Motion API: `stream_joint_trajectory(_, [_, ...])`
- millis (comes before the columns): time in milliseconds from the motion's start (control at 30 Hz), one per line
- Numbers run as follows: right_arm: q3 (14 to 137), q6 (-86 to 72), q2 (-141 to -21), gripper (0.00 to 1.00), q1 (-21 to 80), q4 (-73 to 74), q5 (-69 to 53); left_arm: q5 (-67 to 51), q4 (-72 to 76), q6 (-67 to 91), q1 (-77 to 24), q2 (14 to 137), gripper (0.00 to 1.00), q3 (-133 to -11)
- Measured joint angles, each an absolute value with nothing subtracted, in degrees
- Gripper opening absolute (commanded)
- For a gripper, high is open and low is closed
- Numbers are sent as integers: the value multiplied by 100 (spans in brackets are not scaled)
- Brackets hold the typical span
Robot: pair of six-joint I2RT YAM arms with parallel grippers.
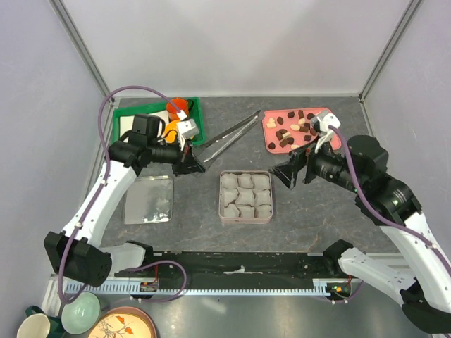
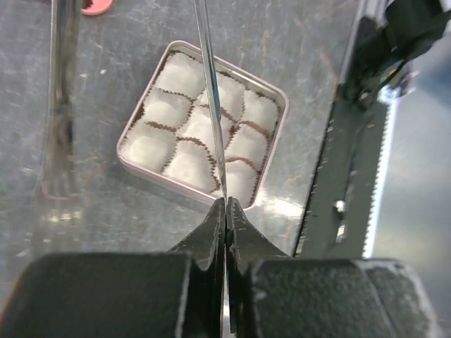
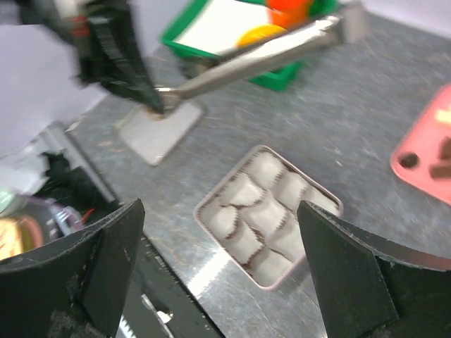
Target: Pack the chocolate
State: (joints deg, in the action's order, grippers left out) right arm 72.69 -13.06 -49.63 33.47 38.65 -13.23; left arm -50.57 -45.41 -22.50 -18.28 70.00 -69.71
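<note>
We see grey table (image 1: 303, 218) on every side of the square tin (image 1: 246, 222) at centre. The chocolate (image 1: 285, 137) lies on the pink tray (image 1: 269, 127) by the far right edge. Our left gripper (image 1: 197, 165) pinches one end of the tongs (image 1: 229, 135). Our right gripper (image 1: 277, 174) gapes wide and empty just right of the tin.

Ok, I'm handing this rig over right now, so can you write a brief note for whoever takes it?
Left gripper: shut on one end of the tongs.
Right gripper: open, empty, beside the tin.
Chocolate: every piece is on the pink tray, none in the tin.
Tin: open, its paper cups empty; what looks like its lid lies on the left arm's side.
Done: tongs gripped.
Left: move all the pieces into the cups.
</note>
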Motion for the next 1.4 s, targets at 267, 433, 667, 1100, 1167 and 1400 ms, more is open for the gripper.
stream_joint_trajectory(267, [6925,-1173,-4547,98,3341,3030,-3168,-7043,-4989,-1973,-1243,7428,2,-7087])
stream_joint_trajectory(433, [6646,-1190,-5089,98,3323,2563,-3809,-7874,-5210,-1935,-1170,7673,2,-7452])
stream_joint_trajectory(667, [5909,-1695,-5284,98,3100,1441,-3903,-8221,-5304,-1876,-1168,7673,2,-7577])
stream_joint_trajectory(1100, [4904,-4676,-6643,98,2366,-3391,-4884,-8272,-5356,-1800,-1168,7625,4,-7577])
stream_joint_trajectory(1167, [4904,-4847,-6838,97,2346,-3688,-4912,-8272,-5367,-1800,-1168,7570,5,-7577])
stream_joint_trajectory(1400, [5081,-4772,-6941,96,2346,-3677,-4810,-8291,-5371,-1800,-1205,7352,4,-7568])
